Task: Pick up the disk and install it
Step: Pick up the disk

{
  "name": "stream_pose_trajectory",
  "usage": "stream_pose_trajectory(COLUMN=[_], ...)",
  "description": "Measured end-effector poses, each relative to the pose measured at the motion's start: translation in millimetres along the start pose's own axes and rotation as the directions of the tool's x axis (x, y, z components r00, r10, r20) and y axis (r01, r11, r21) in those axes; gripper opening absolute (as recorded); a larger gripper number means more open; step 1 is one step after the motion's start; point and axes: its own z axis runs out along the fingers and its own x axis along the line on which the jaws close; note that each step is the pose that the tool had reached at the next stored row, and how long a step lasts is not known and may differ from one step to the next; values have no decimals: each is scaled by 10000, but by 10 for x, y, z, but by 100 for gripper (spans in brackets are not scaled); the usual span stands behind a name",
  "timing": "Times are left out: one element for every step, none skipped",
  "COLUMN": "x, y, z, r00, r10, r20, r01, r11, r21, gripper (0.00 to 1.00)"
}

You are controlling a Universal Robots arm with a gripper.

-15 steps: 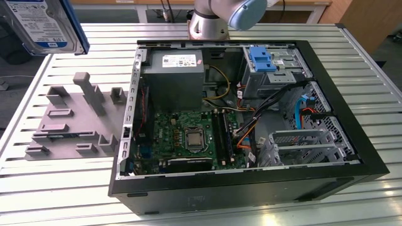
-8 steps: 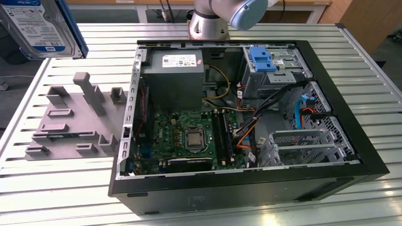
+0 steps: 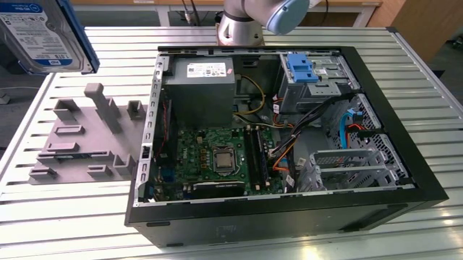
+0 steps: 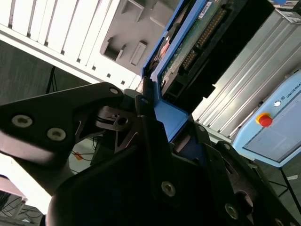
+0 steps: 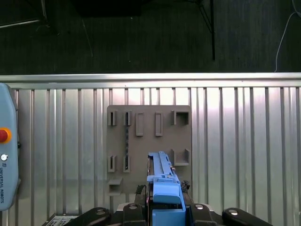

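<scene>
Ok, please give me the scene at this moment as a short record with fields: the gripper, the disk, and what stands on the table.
gripper: shut on the disk, clamping its blue carrier
disk: held in the air, off the table, at the exterior view's upper left
grey slotted plate: lies on the table, to the exterior view's left of the computer case
computer case: open, on the table
blue bracket: inside the case, in the far corner bay, no silver drive in it
install: not yet done

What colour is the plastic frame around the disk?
Blue. It shows best on the disk in the first wrist view.
</scene>
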Motion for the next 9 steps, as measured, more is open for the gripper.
stream_pose_trajectory(x=[0,0,0,1,1,1,1,2,2], y=[0,0,0,0,0,0,0,-2,-6], z=[0,0,0,0,0,0,0,1,1], r00=[10000,10000,10000,10000,10000,10000,10000,10000,10000], r10=[1,2,2,1,1,1,1,1,0], r20=[0,0,0,0,1,0,0,1,1], r01=[-1,-2,-2,-1,-1,-1,-1,-1,0], r11=[10000,10000,10000,10000,10000,10000,10000,10000,10000], r21=[0,0,1,1,1,0,0,2,2], gripper=[36,36,36,36,36,36,36,36,36])
